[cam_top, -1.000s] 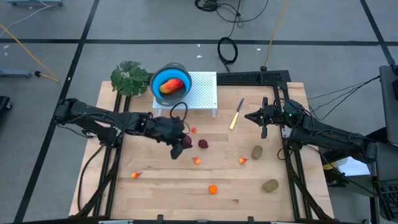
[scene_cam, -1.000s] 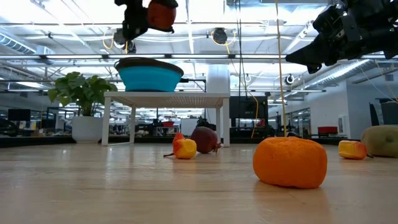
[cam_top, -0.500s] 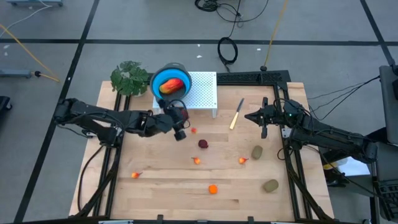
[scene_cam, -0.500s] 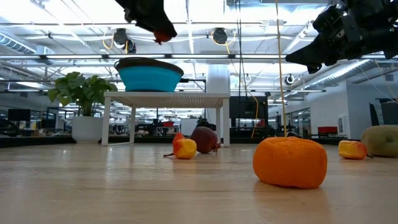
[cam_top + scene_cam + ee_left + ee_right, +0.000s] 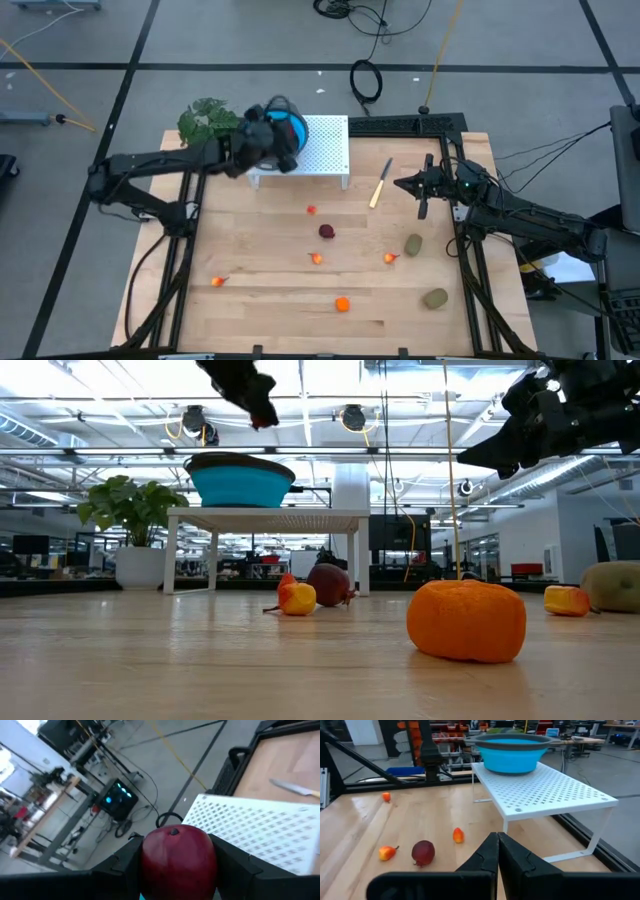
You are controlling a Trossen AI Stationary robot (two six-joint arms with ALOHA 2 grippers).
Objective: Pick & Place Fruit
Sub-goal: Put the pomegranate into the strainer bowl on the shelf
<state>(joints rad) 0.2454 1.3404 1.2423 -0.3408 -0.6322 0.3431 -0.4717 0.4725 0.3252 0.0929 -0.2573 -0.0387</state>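
Wooden bench (image 5: 270, 300) carries a white perforated rack (image 5: 325, 150); its blue bowl (image 5: 240, 485) is mostly hidden from above by the left pincer (image 5: 272, 140), which pinches a dark red ball (image 5: 178, 857). Right pincer (image 5: 400, 185), pressed together, waits beyond the knife (image 5: 380, 184). Other fruit (image 5: 327, 231) lies scattered before the rack.

Bright ceiling lights (image 5: 300, 380) are flooding the room evenly. Glare is washing out the upper low view, and shadows are staying faint.
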